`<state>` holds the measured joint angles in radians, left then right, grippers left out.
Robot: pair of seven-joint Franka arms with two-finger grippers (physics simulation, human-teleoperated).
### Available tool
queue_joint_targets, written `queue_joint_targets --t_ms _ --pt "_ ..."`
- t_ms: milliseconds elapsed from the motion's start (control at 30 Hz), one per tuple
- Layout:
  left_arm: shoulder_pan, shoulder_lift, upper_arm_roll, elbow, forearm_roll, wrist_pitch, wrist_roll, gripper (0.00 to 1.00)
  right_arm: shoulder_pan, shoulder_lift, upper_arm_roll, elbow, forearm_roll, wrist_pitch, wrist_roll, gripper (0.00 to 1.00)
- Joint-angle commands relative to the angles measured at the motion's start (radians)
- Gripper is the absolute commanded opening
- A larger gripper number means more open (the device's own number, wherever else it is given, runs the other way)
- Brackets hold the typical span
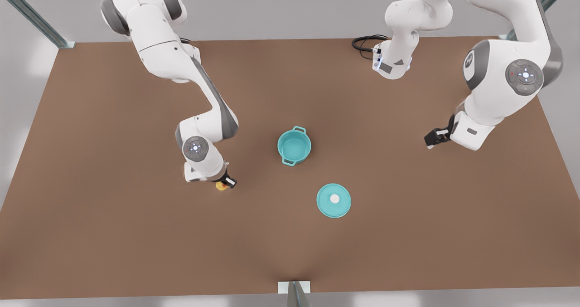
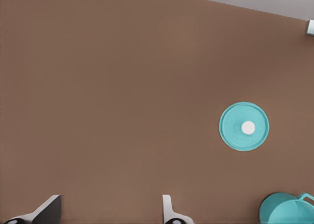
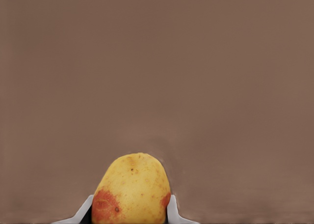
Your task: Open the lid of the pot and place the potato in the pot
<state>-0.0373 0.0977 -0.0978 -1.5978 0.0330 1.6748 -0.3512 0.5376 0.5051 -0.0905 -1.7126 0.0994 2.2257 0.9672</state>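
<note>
The potato (image 3: 131,192), yellow with an orange-red patch, sits between the fingers of my right gripper (image 3: 130,215), which is shut on it. In the front view this gripper (image 1: 226,182) is low over the table at the front view's left, with the potato (image 1: 220,186) at its tip. The teal pot (image 1: 281,147) stands uncovered and empty at the table's middle. The pot lid (image 1: 334,205) lies flat on the table, in front of the pot and to its right in the front view. My left gripper (image 1: 431,139) waits open at the front view's right, facing the lid (image 2: 244,117) and the pot (image 2: 282,211).
A black cable (image 1: 366,42) loops at the table's back edge by the base of the arm on the front view's right. A metal bracket (image 1: 293,289) sits at the front edge. Bare brown tabletop (image 1: 113,234) surrounds pot and lid.
</note>
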Motion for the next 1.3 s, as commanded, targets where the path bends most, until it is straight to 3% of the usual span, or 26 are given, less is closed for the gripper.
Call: queue_joint_targets --t_ms 0,433,600,967,1033,1167,1267 --pt "-0.016 0.002 -0.002 0.001 -0.001 -0.023 0.250 1.00 0.054 -0.010 0.000 0.001 0.037 -0.047 0.341 0.57" --pt "0.014 0.016 -0.002 0.029 -0.036 -0.017 0.262 1.00 0.407 0.010 0.001 0.048 0.157 -0.050 0.599 0.57" --pt "0.016 0.016 -0.002 0.025 -0.038 -0.018 0.259 1.00 0.420 0.131 -0.008 0.128 0.187 -0.040 0.590 0.57" --pt "0.011 0.045 -0.005 0.050 -0.021 -0.003 0.259 1.00 0.409 0.159 -0.038 0.159 0.189 -0.037 0.581 0.57" --pt "0.008 0.050 -0.007 0.059 -0.021 -0.004 0.258 1.00 0.409 0.159 -0.038 0.159 0.187 -0.037 0.574 1.00" --pt "0.011 0.053 -0.007 0.058 -0.035 -0.006 0.252 1.00 0.409 0.129 -0.057 0.160 0.181 -0.047 0.570 1.00" --pt "0.023 0.060 -0.003 0.047 -0.096 -0.015 0.252 1.00 0.305 -0.065 -0.310 0.156 0.172 -0.371 0.115 1.00"
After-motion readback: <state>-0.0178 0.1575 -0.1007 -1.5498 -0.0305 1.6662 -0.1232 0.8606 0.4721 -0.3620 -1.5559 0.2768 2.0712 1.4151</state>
